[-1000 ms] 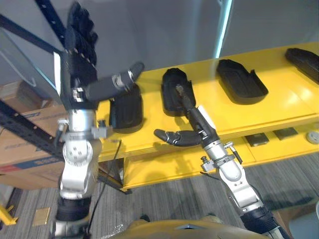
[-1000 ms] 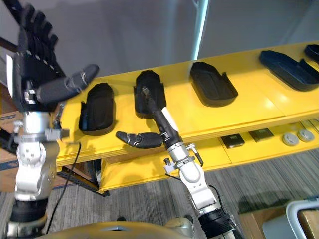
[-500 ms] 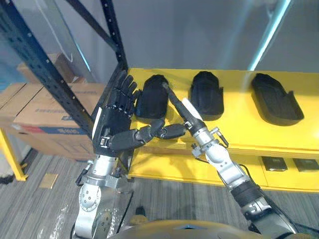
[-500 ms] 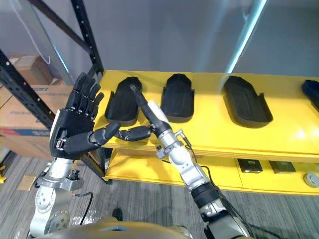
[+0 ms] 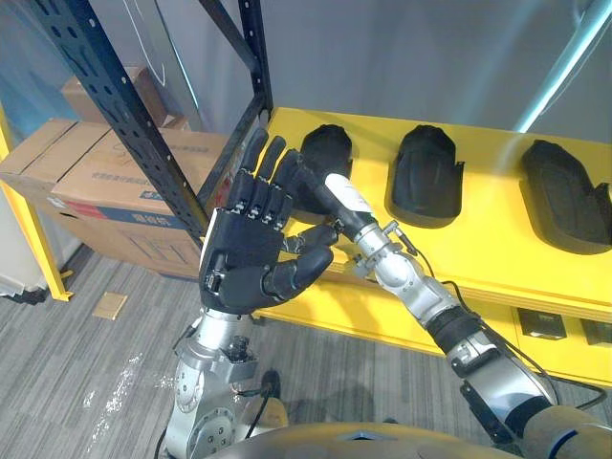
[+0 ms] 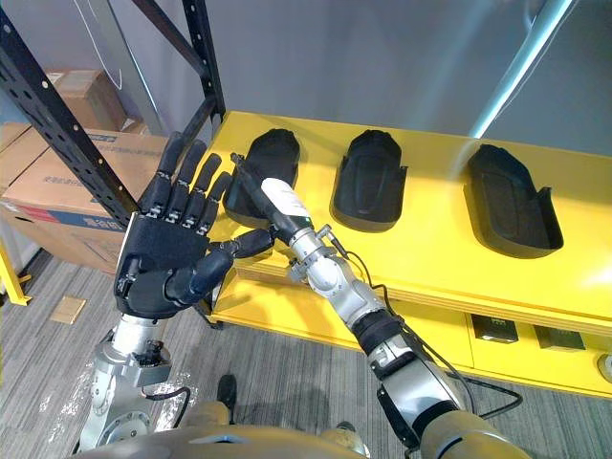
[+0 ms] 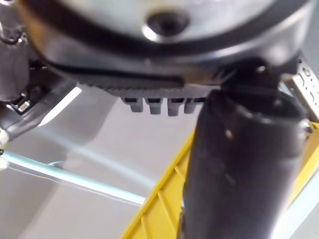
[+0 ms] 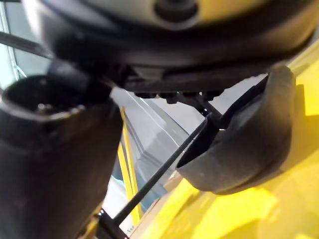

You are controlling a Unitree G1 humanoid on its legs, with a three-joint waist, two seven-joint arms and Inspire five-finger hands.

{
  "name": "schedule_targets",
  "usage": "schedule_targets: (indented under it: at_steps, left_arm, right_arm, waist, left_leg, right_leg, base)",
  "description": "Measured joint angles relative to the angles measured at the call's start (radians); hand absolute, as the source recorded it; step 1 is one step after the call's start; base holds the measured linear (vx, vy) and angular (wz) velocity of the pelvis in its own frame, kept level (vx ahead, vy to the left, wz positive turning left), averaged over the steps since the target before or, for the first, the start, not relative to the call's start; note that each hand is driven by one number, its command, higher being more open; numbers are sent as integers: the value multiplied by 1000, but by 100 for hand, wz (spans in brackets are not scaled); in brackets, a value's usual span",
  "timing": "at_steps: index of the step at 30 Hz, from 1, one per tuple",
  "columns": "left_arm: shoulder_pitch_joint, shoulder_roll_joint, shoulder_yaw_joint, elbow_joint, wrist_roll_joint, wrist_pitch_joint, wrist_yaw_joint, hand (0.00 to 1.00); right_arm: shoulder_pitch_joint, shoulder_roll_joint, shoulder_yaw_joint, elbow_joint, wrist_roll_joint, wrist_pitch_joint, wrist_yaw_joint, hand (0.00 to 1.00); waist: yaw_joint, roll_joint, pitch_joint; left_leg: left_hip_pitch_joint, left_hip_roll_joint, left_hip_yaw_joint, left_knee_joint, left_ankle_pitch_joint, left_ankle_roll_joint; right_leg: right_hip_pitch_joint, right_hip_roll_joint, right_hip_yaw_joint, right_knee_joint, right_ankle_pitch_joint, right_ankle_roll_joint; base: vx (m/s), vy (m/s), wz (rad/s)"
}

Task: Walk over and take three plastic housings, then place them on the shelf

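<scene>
The right hand (image 6: 279, 203) holds its fingers (image 6: 247, 178) straight along the side of the leftmost plastic housing (image 6: 277, 151) on the yellow worktop (image 6: 430, 253), gripping nothing. The left hand (image 6: 158, 266) hovers beside them, fingers spread.

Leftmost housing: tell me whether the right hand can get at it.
Probably yes: the open right hand reaches up to the leftmost housing, nothing between them; the left hand is raised aside.

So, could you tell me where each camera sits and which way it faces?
Left eye view: on the head, looking down at the yellow table; shows open left hand raised, right hand at the leftmost plastic housing.
Right eye view: same scene, both arms.
Left wrist view: past its thumb toward grey wall, table edge.
Right wrist view: past its thumb; shares that housing.
</scene>
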Motion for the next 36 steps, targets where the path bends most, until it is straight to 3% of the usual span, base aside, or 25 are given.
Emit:
schedule_targets:
  at_steps: [7, 12, 15, 20, 29, 36]
  left_arm:
    - [-1, -2, -18, 1, -100, 0, 0, 100]
    - [0, -3, -32, 2, -100, 0, 1, 100]
    - [0, -7, -33, 2, -107, 1, 1, 100]
    - [-3, -13, -43, 32, -139, 5, 0, 100]
    - [-2, -13, -75, 51, -143, 30, 1, 100]
    - [-2, -13, -113, 51, -142, 32, 15, 100]
  right_arm:
    - [-55, -5, 30, 87, -167, 1, -46, 100]
    - [-107, -4, 45, 139, -259, 56, -121, 100]
    - [-117, -4, 45, 161, -257, 89, -145, 100]
    - [-151, -4, 40, 171, -254, 89, -155, 100]
    - [-157, 1, 18, 175, -135, 95, -148, 100]
    - [-183, 1, 9, 191, -129, 93, -148, 100]
  waist:
    - [18, 6, 12]
    - [19, 14, 23]
    - [19, 19, 26]
    - [16, 39, 55]
    - [17, 41, 56]
    - [16, 45, 58]
  left_leg:
    - [-17, -1, -9, 0, 10, 2]
    - [-15, -2, -15, 1, 15, 1]
    - [-17, -2, -14, 0, 17, 2]
    - [-18, -2, -14, 0, 20, 2]
    - [-22, -9, -14, 1, 30, 5]
    - [-18, -11, -13, 0, 30, 5]
  right_leg:
    - [-27, -11, -4, 42, -13, 6]
    - [-36, -23, -4, 78, -33, 5]
    - [-43, -26, -4, 88, -37, 2]
    - [-54, -34, -4, 113, -47, -4]
    - [-76, -54, -1, 161, -61, 2]
    - [-78, -59, 4, 172, -69, -2]
  base:
    - [-18, -6, 3]
    - [-35, -23, 3]
    - [-51, -22, -1]
    - [-79, -22, 0]
    - [-11, -4, 0]
    - [-46, -19, 0]
